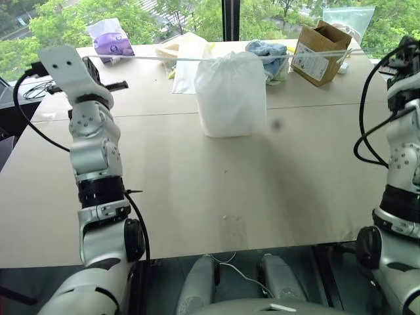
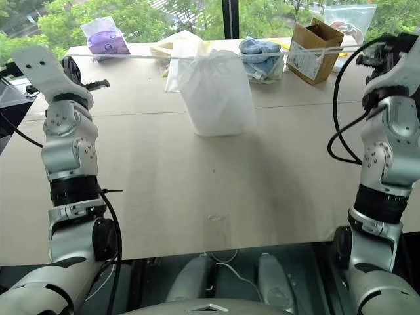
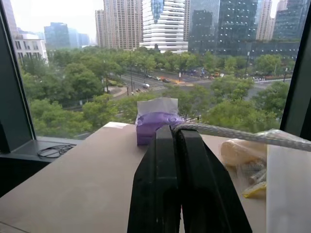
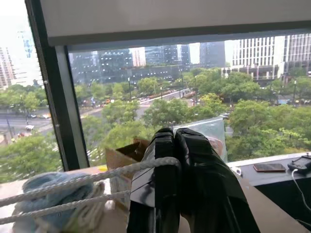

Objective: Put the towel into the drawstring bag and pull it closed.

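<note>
Tan table (image 1: 197, 197) w/ drawstring bag (image 1: 231, 95), cardboard box (image 1: 319, 52), purple tissue pack (image 1: 113, 44).

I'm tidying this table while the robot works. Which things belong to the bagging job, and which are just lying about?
In use:
- large white thin-fabric drawstring bag, standing gathered at its mouth
- white cords, stretched to both sides
- left gripper and right gripper, each shut on a cord

Lying about:
- purple tissue pack
- brown cardboard box
- blue folded towels
- flat cream bags

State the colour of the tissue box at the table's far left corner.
Purple tissue box; clearest in the left wrist view.
</note>
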Motion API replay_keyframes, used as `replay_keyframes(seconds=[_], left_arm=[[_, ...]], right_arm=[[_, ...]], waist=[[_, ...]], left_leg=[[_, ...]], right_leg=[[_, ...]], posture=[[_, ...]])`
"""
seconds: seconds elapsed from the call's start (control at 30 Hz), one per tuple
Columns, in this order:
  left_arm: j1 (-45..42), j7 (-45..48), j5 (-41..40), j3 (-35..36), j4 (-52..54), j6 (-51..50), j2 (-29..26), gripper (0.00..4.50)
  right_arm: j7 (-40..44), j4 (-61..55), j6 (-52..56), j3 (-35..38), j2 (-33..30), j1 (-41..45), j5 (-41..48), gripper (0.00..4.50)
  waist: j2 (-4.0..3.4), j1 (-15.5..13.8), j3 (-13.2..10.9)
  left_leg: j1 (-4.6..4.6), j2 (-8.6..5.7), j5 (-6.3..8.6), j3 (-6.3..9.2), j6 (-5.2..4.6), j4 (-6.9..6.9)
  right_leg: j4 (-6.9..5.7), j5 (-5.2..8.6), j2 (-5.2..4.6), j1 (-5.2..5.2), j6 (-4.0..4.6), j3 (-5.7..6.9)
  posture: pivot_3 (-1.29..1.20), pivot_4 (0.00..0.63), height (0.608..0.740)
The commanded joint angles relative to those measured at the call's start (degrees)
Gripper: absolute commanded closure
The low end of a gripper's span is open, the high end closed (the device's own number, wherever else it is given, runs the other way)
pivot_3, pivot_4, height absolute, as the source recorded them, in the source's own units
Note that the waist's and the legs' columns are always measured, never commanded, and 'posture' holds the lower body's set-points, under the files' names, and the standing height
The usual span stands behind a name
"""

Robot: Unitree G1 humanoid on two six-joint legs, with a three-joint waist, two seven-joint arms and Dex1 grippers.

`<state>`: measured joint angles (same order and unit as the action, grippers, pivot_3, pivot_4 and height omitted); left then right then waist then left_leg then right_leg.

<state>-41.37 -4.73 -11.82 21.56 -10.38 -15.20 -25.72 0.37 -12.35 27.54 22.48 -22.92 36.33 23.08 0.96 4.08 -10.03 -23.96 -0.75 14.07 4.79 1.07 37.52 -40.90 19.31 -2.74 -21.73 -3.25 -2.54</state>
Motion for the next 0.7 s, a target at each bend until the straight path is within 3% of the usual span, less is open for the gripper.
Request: replay_keyframes(seconds=[0.03,0.17,0.37,0.4,0.5,0.53,0.67,0.7], left_arm=[[4.58,9.63,-8.32,-0.72,8.07,-6.08,0.83,4.46],[12.85,19.59,-13.62,-8.04,14.93,-14.06,2.64,4.46],[20.50,31.40,-17.21,-16.93,23.00,-20.35,0.46,4.46],[21.87,33.04,-17.51,-17.78,24.19,-20.90,-0.31,4.50],[26.91,38.11,-18.46,-19.13,27.13,-21.24,-3.06,4.50],[28.35,39.04,-18.71,-18.96,27.27,-21.39,-3.80,4.50],[33.77,43.13,-18.83,-18.44,27.13,-21.63,-6.73,4.50],[35.18,44.01,-18.45,-18.37,26.99,-21.37,-7.50,4.50]], right_arm=[[7.37,-5.97,7.12,-1.89,-2.28,-6.36,5.92,4.50],[12.87,-7.67,12.21,-8.78,-3.87,-12.74,6.50,4.50],[19.56,-9.44,14.17,-14.74,-3.66,-13.70,8.68,4.50],[21.15,-10.19,15.06,-15.22,-4.03,-14.69,9.92,3.84],[26.01,-13.30,18.68,-17.45,-7.56,-20.22,11.78,2.66],[27.41,-14.24,19.83,-17.90,-8.79,-22.34,12.50,1.99],[33.10,-17.37,22.37,-19.52,-14.16,-30.56,14.32,0.17],[33.83,-17.65,22.71,-19.66,-15.23,-32.27,14.22,0.04]], waist=[[-0.02,-0.15,0.04],[-0.02,-0.28,0.05],[-0.02,-0.08,0.04],[-0.02,-0.09,0.04],[-0.02,-0.30,0.04],[-0.02,-0.47,0.04],[-0.02,-1.45,0.04],[-0.02,-1.54,0.04]], left_leg=[[0.01,0.01,0.00,0.01,0.00,0.01],[0.11,0.00,0.00,0.04,-0.02,0.09],[0.12,0.02,0.01,0.06,-0.02,0.13],[0.12,0.04,0.00,0.08,-0.02,0.13],[0.13,0.05,0.01,0.09,-0.03,0.10],[0.13,0.05,0.02,0.09,-0.04,0.05],[0.12,0.04,0.12,0.10,-0.23,0.06],[0.15,0.04,0.15,0.10,-0.27,0.07]], right_leg=[[0.01,0.00,0.01,0.04,0.00,0.00],[0.03,0.00,0.01,0.21,0.00,0.01],[0.02,0.00,0.08,0.22,0.00,0.01],[0.02,0.00,0.08,0.22,0.00,0.02],[0.05,0.00,0.08,0.25,0.00,0.03],[0.10,0.00,0.06,0.26,0.00,0.03],[0.14,0.01,0.05,0.28,0.00,0.03],[0.13,0.01,0.06,0.30,0.01,0.03]], posture=[[0.00,0.150,0.740],[0.00,0.150,0.740],[0.00,0.150,0.740],[0.00,0.150,0.740],[0.00,0.150,0.740],[0.00,0.150,0.740],[0.00,0.150,0.740],[0.00,0.150,0.740]])
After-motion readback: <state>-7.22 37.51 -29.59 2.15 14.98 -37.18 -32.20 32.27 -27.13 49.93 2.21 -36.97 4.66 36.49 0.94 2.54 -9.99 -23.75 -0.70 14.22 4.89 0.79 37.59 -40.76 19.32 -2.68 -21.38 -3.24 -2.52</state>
